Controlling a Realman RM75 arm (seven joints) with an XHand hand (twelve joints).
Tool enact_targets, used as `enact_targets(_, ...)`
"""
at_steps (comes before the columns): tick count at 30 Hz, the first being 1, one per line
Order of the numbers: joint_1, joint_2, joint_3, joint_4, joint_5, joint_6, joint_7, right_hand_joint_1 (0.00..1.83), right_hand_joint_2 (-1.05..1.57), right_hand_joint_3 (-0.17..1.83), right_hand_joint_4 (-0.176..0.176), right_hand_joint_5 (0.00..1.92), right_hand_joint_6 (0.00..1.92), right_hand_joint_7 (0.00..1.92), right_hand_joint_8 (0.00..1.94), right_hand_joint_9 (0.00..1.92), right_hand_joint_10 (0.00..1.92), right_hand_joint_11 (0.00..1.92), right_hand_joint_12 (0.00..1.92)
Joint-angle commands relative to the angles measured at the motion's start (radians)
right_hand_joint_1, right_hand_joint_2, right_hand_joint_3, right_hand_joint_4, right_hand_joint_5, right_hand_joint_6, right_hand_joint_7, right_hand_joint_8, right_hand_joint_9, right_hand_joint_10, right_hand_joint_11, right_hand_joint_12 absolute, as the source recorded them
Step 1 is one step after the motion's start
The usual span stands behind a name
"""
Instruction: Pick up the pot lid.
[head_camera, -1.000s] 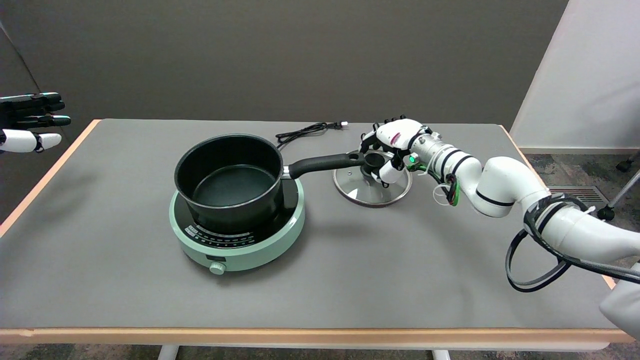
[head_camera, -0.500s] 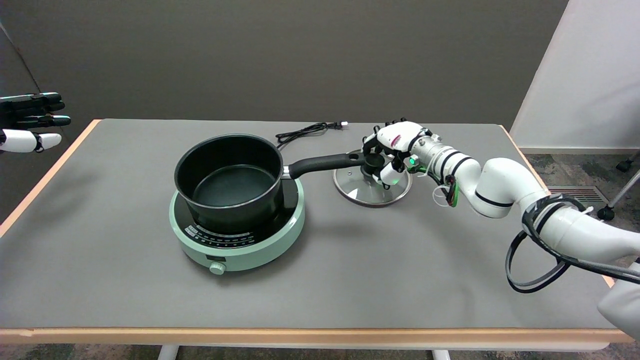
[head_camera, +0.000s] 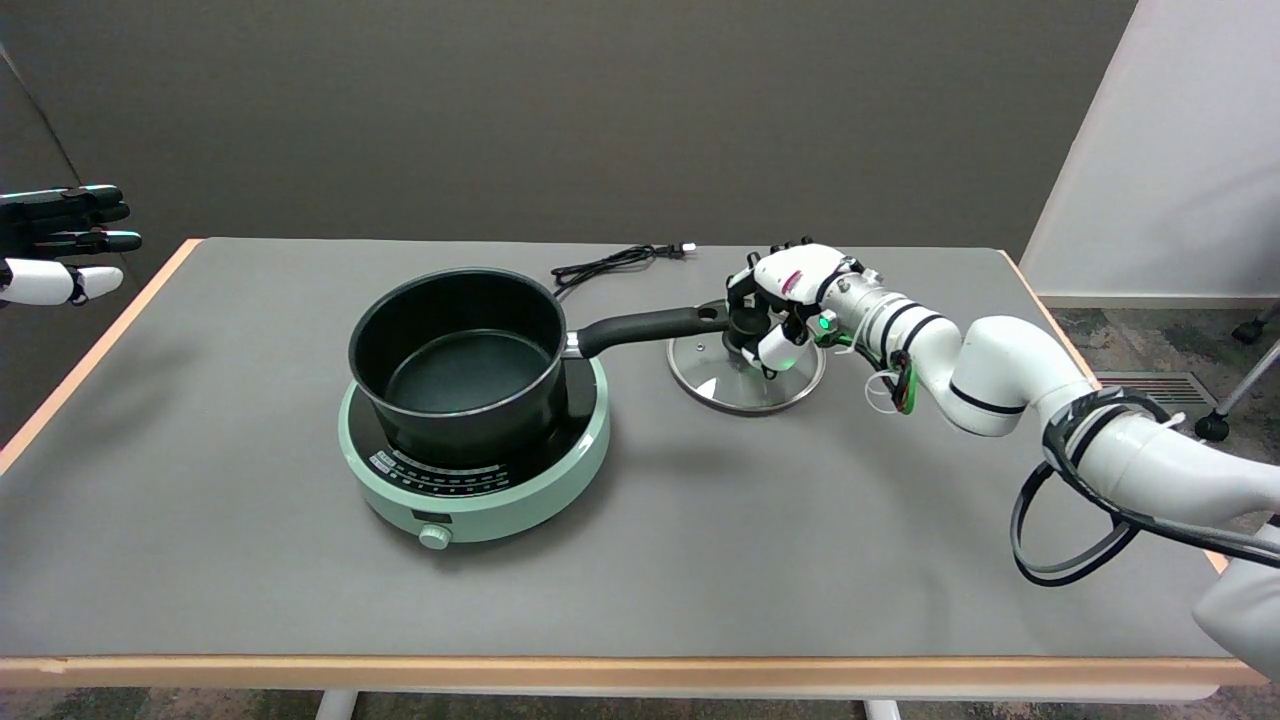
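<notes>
The glass pot lid (head_camera: 722, 378) with a steel rim lies flat on the grey table, right of the pot's handle tip. Its black knob (head_camera: 745, 322) stands at the lid's middle. My right hand (head_camera: 787, 292) reaches in from the right and sits over the knob. Its fingers curl down around the knob's far side and the thumb presses in from the near side, so the hand grips the knob. The lid's rim still rests on the table.
A black saucepan (head_camera: 460, 350) stands on a mint-green induction cooker (head_camera: 480, 490); its long handle (head_camera: 650, 326) points right, ending just beside the knob. A black power cord (head_camera: 610, 262) lies behind. The idle left hand (head_camera: 55, 245) hangs at the far left.
My right hand has dropped slightly and its fingers and thumb have drawn in around the knob. The lid, pot and cooker stay where they were.
</notes>
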Motion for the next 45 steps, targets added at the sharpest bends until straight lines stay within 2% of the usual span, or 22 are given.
enact_targets(1,0.001,-0.002,-0.002,-0.002,0.001,-0.009,0.003,0.9,0.63,0.85,0.176,0.68,0.75,0.8,0.66,0.72,0.95,0.47,0.65)
enact_targets(5,0.0,-0.002,-0.002,0.0,0.001,-0.017,0.002,0.89,0.67,0.84,0.176,0.69,0.86,0.78,0.84,0.72,1.07,0.48,0.65)
enact_targets(6,0.0,-0.002,-0.002,0.0,0.001,-0.018,0.002,0.9,0.79,0.7,0.176,0.7,1.04,0.79,0.9,0.73,1.09,0.48,0.67)
enact_targets(7,0.0,-0.002,-0.002,0.0,0.001,-0.018,0.003,0.9,1.08,0.33,0.176,0.73,1.4,0.79,0.97,0.74,1.12,0.47,0.72)
enact_targets(8,-0.001,-0.002,-0.002,0.001,0.001,-0.018,0.003,0.91,1.08,0.32,0.176,0.74,1.38,0.78,1.04,0.73,1.2,0.49,0.71)
enact_targets(10,-0.003,-0.002,-0.002,0.003,0.001,-0.019,0.003,0.91,1.08,0.35,0.176,0.74,1.4,0.78,1.13,0.75,1.25,0.51,0.74)
enact_targets(11,-0.004,-0.002,-0.002,0.004,0.001,-0.02,0.003,1.11,1.09,0.3,0.053,0.72,1.39,0.82,1.32,0.76,1.27,0.51,0.77)
enact_targets(12,-0.005,-0.002,-0.002,0.004,0.001,-0.022,0.002,1.15,1.09,0.31,0.033,0.71,1.4,0.82,1.35,0.76,1.29,0.52,0.77)
enact_targets(17,-0.006,-0.002,-0.002,0.004,0.001,-0.03,0.0,1.14,1.07,0.37,0.024,0.68,1.46,0.81,1.41,0.77,1.39,0.54,0.8)
enact_targets(23,-0.006,-0.002,-0.002,0.001,0.001,-0.042,-0.003,1.15,1.04,0.42,0.01,0.68,1.47,0.84,1.38,0.77,1.48,0.55,0.81)
enact_targets(26,-0.005,-0.002,-0.002,0.0,0.001,-0.045,-0.004,1.16,1.04,0.41,0.0,0.68,1.47,0.85,1.38,0.78,1.5,0.55,0.81)
enact_targets(45,0.009,0.032,0.021,0.057,0.001,-0.055,0.0,1.18,1.01,0.43,-0.013,0.71,1.42,0.91,1.28,0.82,1.53,0.58,0.85)
